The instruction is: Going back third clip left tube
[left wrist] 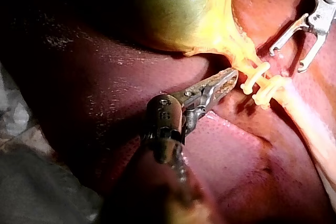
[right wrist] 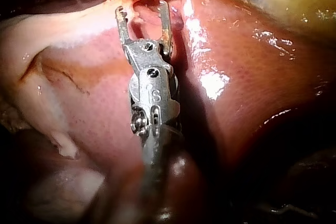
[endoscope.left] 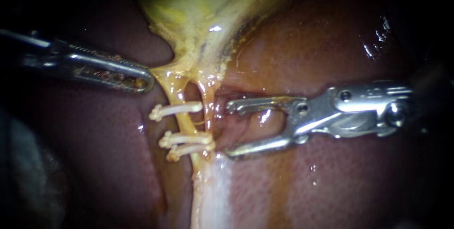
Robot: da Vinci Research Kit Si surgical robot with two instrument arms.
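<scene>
The yellow-green gallbladder (endoscope.left: 203, 2) narrows into two thin yellow tubes. The left tube (endoscope.left: 174, 89) carries three white clips: one higher (endoscope.left: 176, 110), and two close together lower down (endoscope.left: 185, 139) (endoscope.left: 189, 150). The right tube (endoscope.left: 206, 97) is bare. My left instrument (endoscope.left: 142, 81) is shut on yellow tissue at the gallbladder's neck, beside the tubes; the left wrist view shows its jaws (left wrist: 227, 81) next to the clips (left wrist: 255, 77). My right instrument (endoscope.left: 228, 129) stands open and empty just right of the tubes, its jaws spanning the clipped stretch without touching it (right wrist: 143, 10) (left wrist: 287, 60).
Dark red liver (endoscope.left: 340, 39) surrounds the tubes on both sides, wet and glinting. A pale whitish band of tissue (endoscope.left: 213, 196) runs down from below the lowest clip. Grey cloth (left wrist: 31, 182) lies behind my left instrument's shaft in the left wrist view.
</scene>
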